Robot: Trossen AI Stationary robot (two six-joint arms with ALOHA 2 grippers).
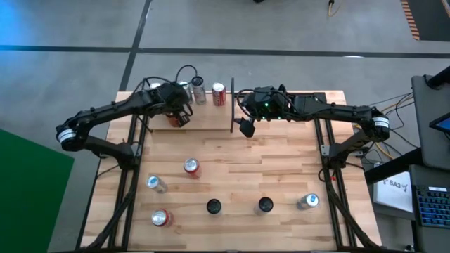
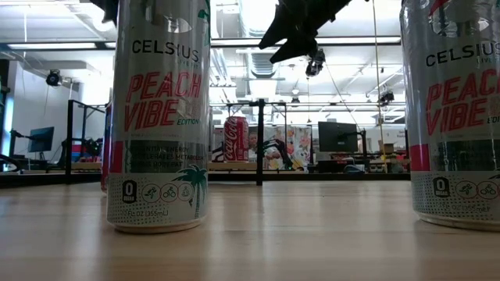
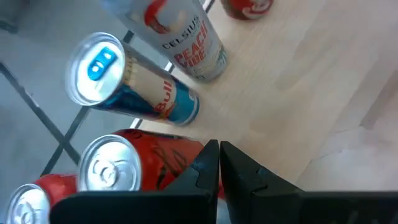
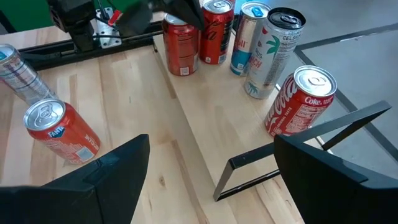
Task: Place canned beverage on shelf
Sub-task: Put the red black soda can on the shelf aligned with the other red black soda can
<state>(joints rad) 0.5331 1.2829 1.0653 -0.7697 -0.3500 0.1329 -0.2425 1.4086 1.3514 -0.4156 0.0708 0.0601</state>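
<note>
Your right gripper (image 1: 246, 128) hangs wide open and empty by the shelf (image 1: 211, 118), where five cans already stand; the left gripper (image 3: 219, 163) is pinched shut there. Next call: fetching another can (image 1: 191, 166) from the wooden table (image 1: 281, 169), in a bright workshop.

Ceiling lights (image 2: 258, 16) are glaring bright in the low view; nearest can (image 2: 158, 117) is looming large, slightly soft
</note>
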